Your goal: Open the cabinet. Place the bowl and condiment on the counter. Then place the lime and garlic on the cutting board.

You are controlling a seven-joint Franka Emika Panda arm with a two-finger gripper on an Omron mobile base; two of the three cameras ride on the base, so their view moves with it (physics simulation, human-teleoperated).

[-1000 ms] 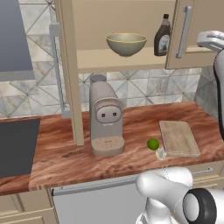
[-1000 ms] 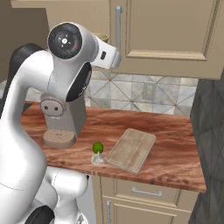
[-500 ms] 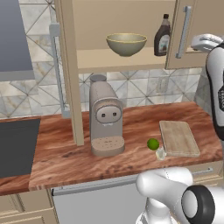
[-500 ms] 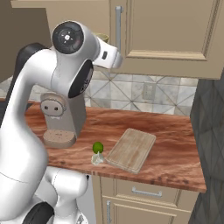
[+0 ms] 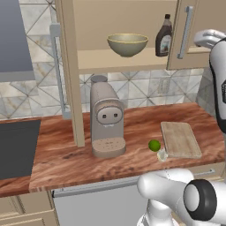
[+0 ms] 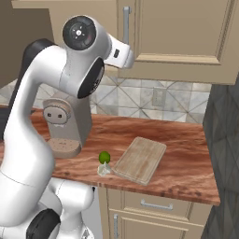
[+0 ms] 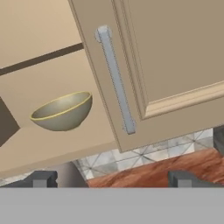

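Note:
The cabinet [image 5: 194, 26] has its left door swung open and its right door [image 7: 175, 57] shut, grey bar handle [image 7: 116, 78] facing me. On the open shelf stand the olive-beige bowl [image 5: 127, 44] [image 7: 63, 111] and the dark condiment bottle [image 5: 164, 37]. On the counter [image 5: 132, 123] the lime [image 5: 154, 145] [image 6: 104, 157] and the pale garlic [image 5: 162, 154] [image 6: 103, 169] lie just left of the cutting board [image 5: 180, 139] [image 6: 140, 158]. My gripper [image 7: 113, 179] is raised before the shut door, open and empty, with the bowl up and to the left in the hand view.
A beige coffee machine [image 5: 106, 119] stands on the counter under the open shelf. A dark cooktop [image 5: 13, 145] lies at the far left under a grey hood [image 5: 13, 39]. The swung-out door [image 5: 68, 66] reaches forward left of the machine. Drawers [image 6: 154, 205] sit below the counter.
My arm has shifted slightly in front of the cabinet. The bowl, bottle, lime and garlic have not moved, and the jaws stay open.

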